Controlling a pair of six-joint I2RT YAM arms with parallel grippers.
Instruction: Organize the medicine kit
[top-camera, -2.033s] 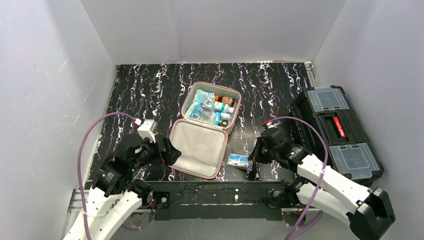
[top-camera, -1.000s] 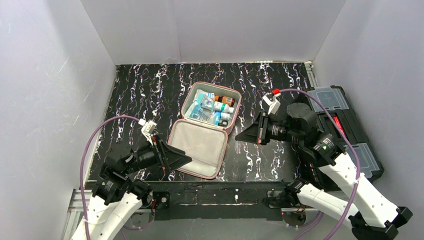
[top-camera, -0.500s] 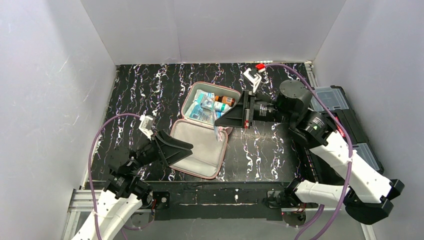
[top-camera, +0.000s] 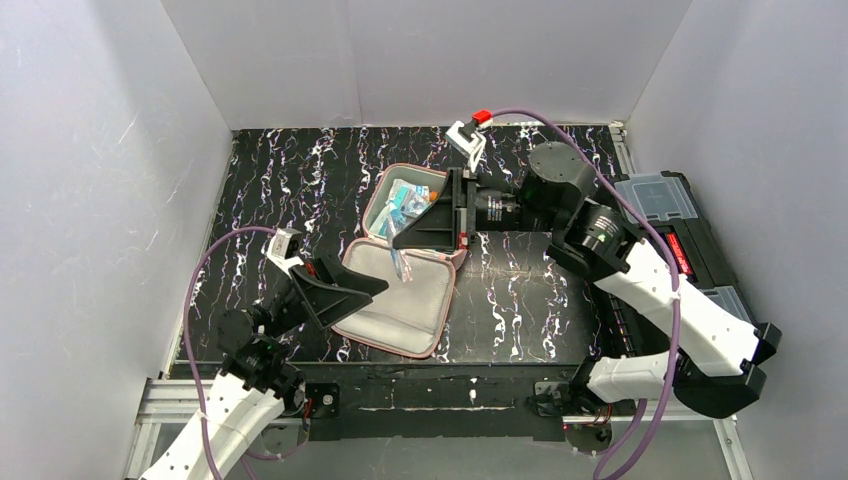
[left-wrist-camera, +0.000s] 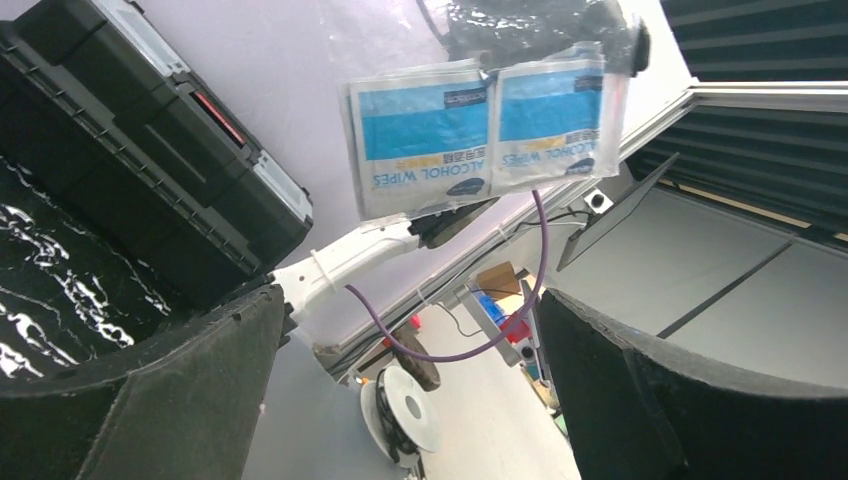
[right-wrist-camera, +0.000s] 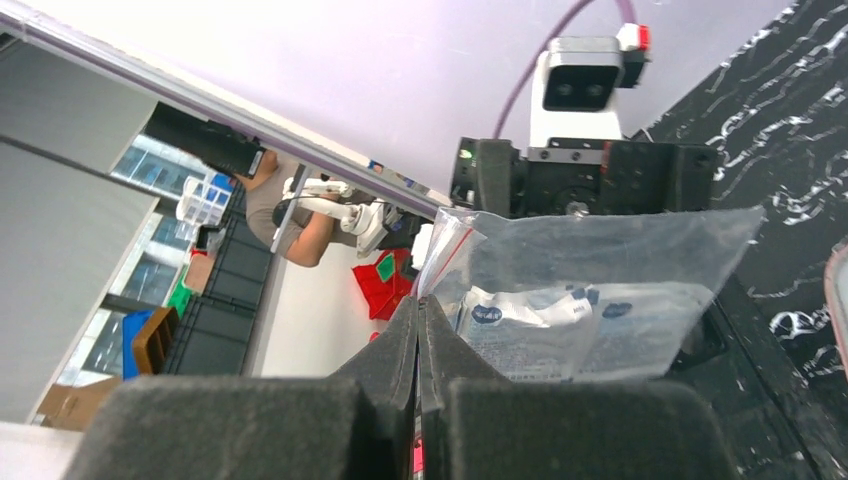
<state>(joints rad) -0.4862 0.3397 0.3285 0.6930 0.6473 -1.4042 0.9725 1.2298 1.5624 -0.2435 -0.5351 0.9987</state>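
My right claw (top-camera: 398, 242) is clamped on the top edge of a clear bag (top-camera: 401, 264) of alcohol wipes. The bag dangles free beneath it, over the kit (top-camera: 415, 300). The kit lies open on the counter (top-camera: 290, 170), its packed half under and behind that claw and its bare grey lid (top-camera: 400, 310) below the bag, on my side. My left claw (top-camera: 360, 300) gapes wide and holds nothing. It is tilted upward at the lid's left edge, with the bag above and ahead of it. The counter is black, streaked with white and purple, and plain white panels (top-camera: 400, 60) close it in on three sides. Well right of my right claw, a black toolbox (top-camera: 660, 195) with clear lids sits at the counter's edge.
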